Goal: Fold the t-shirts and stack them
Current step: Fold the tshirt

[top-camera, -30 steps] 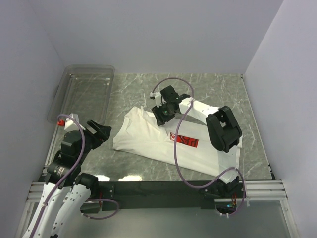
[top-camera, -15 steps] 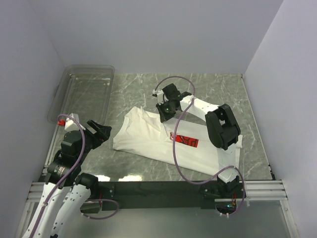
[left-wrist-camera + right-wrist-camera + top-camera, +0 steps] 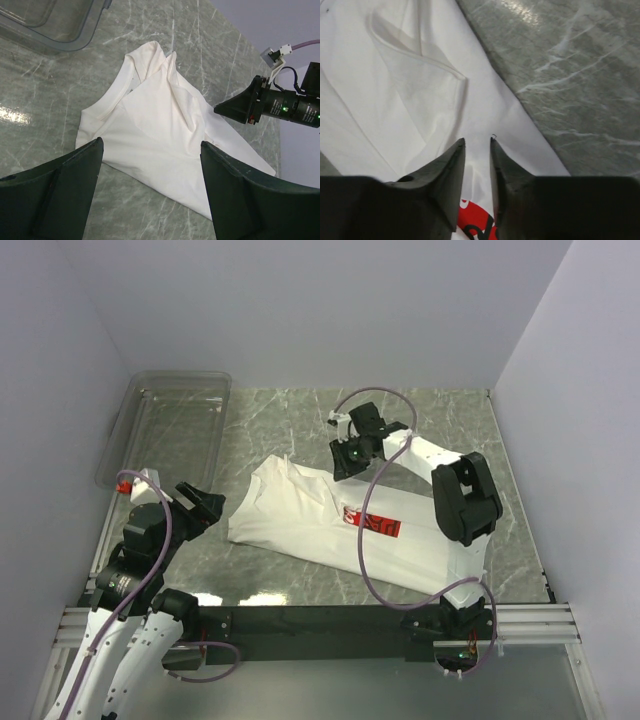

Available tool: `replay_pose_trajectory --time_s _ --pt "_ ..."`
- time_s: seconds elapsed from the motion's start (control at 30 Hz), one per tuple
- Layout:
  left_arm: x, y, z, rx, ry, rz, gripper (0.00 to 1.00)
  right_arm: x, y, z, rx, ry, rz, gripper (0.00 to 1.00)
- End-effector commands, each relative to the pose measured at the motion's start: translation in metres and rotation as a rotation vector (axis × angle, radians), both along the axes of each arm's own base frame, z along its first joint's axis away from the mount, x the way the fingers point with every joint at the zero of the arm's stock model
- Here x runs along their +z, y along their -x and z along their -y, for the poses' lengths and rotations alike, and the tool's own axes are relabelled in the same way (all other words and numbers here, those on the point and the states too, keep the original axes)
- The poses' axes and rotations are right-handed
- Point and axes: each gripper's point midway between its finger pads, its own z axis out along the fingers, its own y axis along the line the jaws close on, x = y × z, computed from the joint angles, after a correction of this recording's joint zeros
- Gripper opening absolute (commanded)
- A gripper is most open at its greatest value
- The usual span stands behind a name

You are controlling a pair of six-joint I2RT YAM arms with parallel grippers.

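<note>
White short-sleeved cotton t-shirt with red rectangular chest print point(image 3: 300, 515) lies partly folded, mid grey marbled table point(image 3: 270, 430). Right gripper point(image 3: 477, 141) over its far edge, jaws narrow, nothing between them. Left gripper point(image 3: 151, 145) spread wide, empty, near shirt's left side.
</note>
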Motion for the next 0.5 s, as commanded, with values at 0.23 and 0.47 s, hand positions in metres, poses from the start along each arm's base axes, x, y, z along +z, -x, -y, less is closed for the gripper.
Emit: replay_pose_trajectory --time_s 0.23,0.47 --pt "0.004 -0.006 0.005 -0.011 0.023 0.021 0.83 0.006 0.006 -0.036 0.079 -0.095 -0.048 0.43" --pt "0.001 -0.007 0.006 -0.014 0.026 0.011 0.83 -0.005 0.006 -0.05 0.111 -0.085 -0.074 0.43"
